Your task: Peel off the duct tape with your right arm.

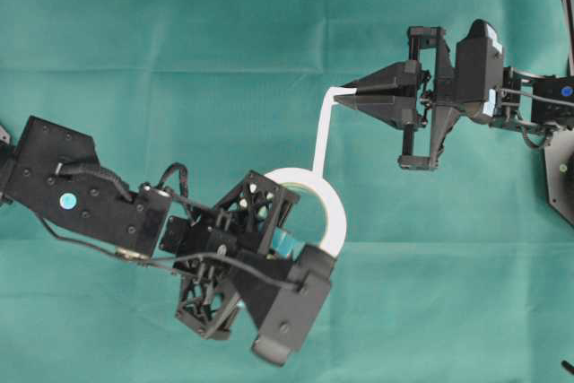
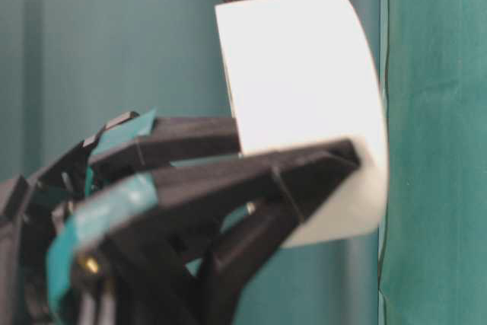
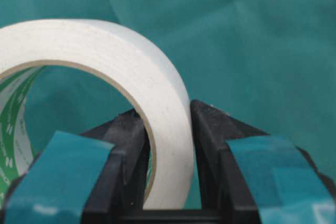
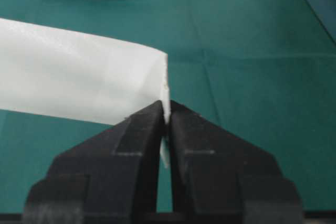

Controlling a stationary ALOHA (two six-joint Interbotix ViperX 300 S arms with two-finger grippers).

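Pinching the loose end of the duct tape [image 1: 334, 219], my right end effector [image 1: 345, 91] has its two pointed black fingers pressed together on the flat white strip, as my right wrist view shows, with the strip folded right where the tips meet. In the overhead view that end effector sits toward two o'clock from the middle, and the strip [image 1: 323, 132] runs from it down toward seven o'clock until it joins the white ring of the roll near the centre. The strip looks straight along that stretch.

My left end effector [image 1: 305, 241] comes in from eight o'clock and clamps the wall of the roll, one finger inside the ring and one outside; my left wrist view shows the white band squeezed between the two black fingers with their teal pads. The pale green core with its printed lettering shows on the inner face of the ring at nine o'clock in that view. From desk level the roll is held roughly flat in the air between those fingers. The green cloth [image 1: 179, 42] covers the desk beneath both arms.
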